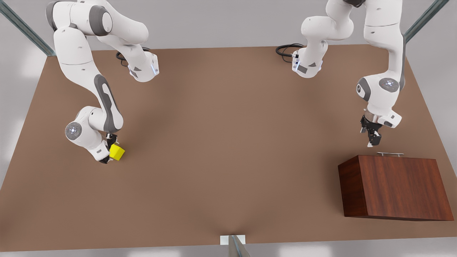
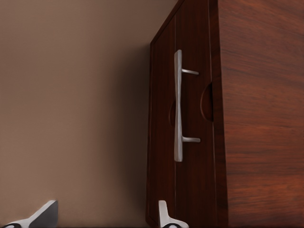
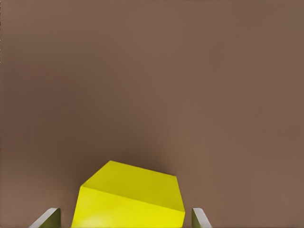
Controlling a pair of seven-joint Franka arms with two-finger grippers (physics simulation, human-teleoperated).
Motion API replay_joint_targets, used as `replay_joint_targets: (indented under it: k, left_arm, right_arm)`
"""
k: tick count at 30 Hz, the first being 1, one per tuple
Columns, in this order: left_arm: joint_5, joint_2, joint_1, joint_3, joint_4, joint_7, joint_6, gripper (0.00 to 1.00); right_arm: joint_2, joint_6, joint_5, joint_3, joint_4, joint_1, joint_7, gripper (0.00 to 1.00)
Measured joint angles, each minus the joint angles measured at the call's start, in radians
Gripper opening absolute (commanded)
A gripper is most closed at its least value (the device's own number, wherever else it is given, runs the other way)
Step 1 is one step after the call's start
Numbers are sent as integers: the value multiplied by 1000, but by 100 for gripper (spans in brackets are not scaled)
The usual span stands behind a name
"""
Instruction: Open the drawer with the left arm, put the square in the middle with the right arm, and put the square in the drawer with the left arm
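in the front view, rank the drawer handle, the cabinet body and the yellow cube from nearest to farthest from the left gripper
1. Silver handle, just below the left gripper, on the front view's right.
2. Wooden cabinet, directly behind the handle.
3. Yellow cube, far across the table at the front view's left, by the right gripper.

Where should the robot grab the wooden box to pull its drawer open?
Probably the thin silver handle on the drawer front. It stands off the wood on two short posts, so fingers can close around the bar between them. Come from the front, where the left gripper hangs, fingers open. The right gripper is far off at the yellow cube.
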Motion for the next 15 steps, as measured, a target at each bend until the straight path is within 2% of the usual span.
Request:
replay_joint_targets:
  k: [9,10,11,15]
  left_arm:
    - [2,37,45,33,38,-2,42,100]
    - [3,43,45,33,47,3,44,100]
    - [3,52,46,33,55,8,46,100]
    - [4,94,64,34,88,32,50,100]
  right_arm:
    - [34,30,52,-2,-3,-23,-76,97]
    - [34,34,54,-2,-2,-23,-82,91]
    - [34,36,55,-2,-2,-23,-88,76]
    - [35,43,71,-2,-1,-24,-107,74]
